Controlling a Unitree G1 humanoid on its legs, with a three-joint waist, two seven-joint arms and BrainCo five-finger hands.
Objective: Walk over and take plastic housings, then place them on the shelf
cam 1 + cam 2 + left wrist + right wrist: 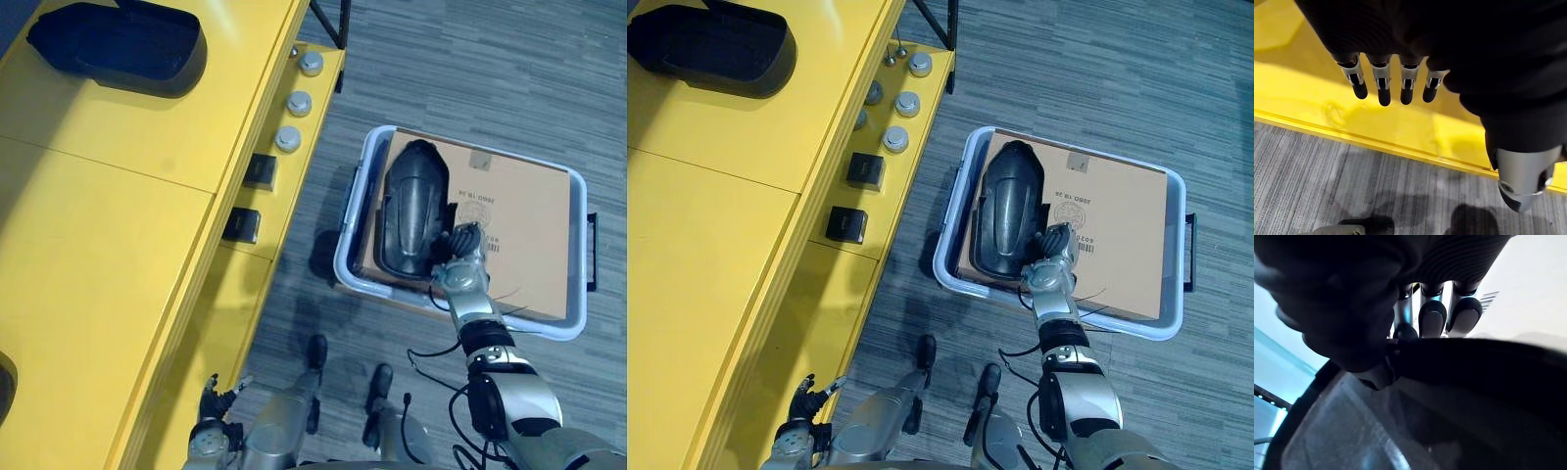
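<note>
In the right wrist view, the dark-tipped fingers [1432,320] of the right hand [462,245] reach over the rim of the black plastic housing [411,206]. The thumb lies on the near side of the same rim, so the hand is pinching the edge of the housing between them. In the left eye view, we see this hand a little right of the centre of the frame, at the lower right edge of the housing.

The housing lies lengthwise on a brown cardboard sheet [519,225], along the sheet's left side. The cardboard sits inside a pale plastic crate [345,235] on the grey carpet floor [490,69].

The left hand [214,399] shows at the bottom left of the frame, just beside the front of the yellow shelf [118,215]. Its fingers [1383,90] hang straight and relaxed and grasp nothing.

The shelf takes up the left side of the frame. At the upper left, a second dark housing [118,44] rests on its top. On the lower ledge of the shelf there is a row of grey round knobs [299,102], and below them in the frame two black square boxes [260,171].
</note>
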